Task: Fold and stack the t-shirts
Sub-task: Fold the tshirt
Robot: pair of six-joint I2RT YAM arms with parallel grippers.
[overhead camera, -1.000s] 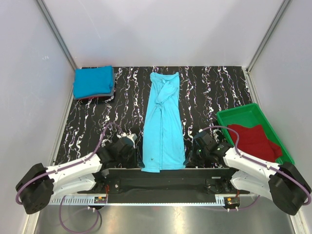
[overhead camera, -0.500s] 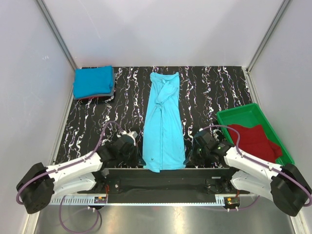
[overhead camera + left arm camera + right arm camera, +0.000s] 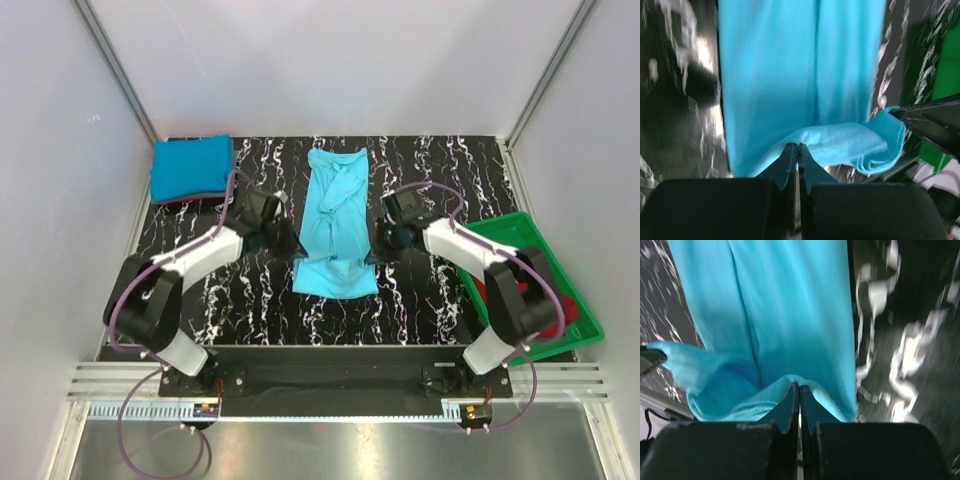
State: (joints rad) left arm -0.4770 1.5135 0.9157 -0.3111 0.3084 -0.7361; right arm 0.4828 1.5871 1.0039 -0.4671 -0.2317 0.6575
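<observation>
The worktop (image 3: 300, 330) is carrying the light turquoise t-shirt (image 3: 335, 190) in its middle as a long narrow strip, collar toward the far wall. The near end is being doubled over the rest, so I judge this to be the crosswise fold, roughly midway through. The green tray (image 3: 500, 224) is sitting at the right edge. The stack (image 3: 190, 168) of folded shirts, a deeper blue one on top, is lying in the far left corner, well apart from the strip. The left fingers (image 3: 788, 159) are pressed together on one corner of the hem. The right fingers (image 3: 790, 396) are pinching shut on the other corner, and the hem is sagging between them above the lower layer.

The next move is calling for both arms to travel together toward the collar at an even height. The hem needs to be taut enough not to wrinkle and laid square short of the far end before the fingers let go. After that the packet is going to need moving onto the stack.

The right arm is covering most of the tray, so the dark red t-shirt (image 3: 568, 302) inside is showing only in slivers. The layers under the blue shirt are peeking out as thin edges, too slight to count. Both wrist views are blurring, so how squarely the hem is lining up is hard to tell.
</observation>
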